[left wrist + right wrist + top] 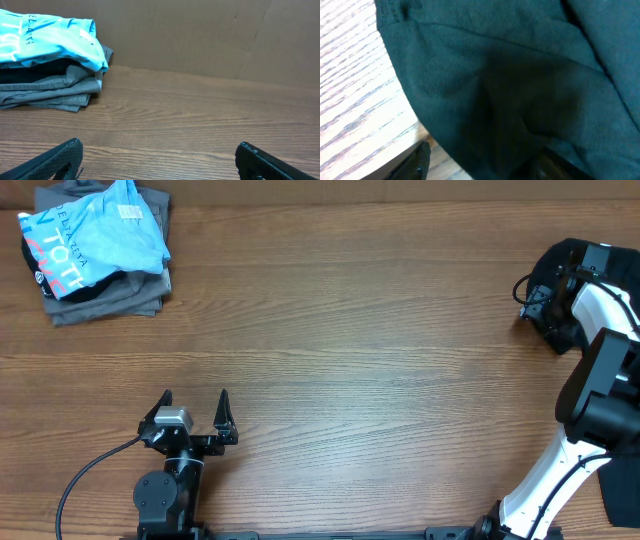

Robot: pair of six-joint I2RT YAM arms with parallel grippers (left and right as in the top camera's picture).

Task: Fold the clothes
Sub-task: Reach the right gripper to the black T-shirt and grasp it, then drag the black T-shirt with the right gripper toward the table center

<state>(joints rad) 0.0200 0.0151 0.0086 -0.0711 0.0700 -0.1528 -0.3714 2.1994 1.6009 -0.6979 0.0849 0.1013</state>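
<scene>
Up at the desk's (350,330) ten o'clock corner sits a grey stack (105,295) with a blue shirt (95,235) on top. Down at seven, the left tool (195,396) gapes wide and holds nothing. The black T-shirt (510,90) lies bunched at the three o'clock edge, well apart from it and close against the right tool (545,302). Cloth hides that grip, so I cannot tell. I'd say the right arm is far nearer.

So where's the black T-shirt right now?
The black T-shirt fills the right wrist view, at the right tool; overhead, it's bunched at the table's right edge.
</scene>
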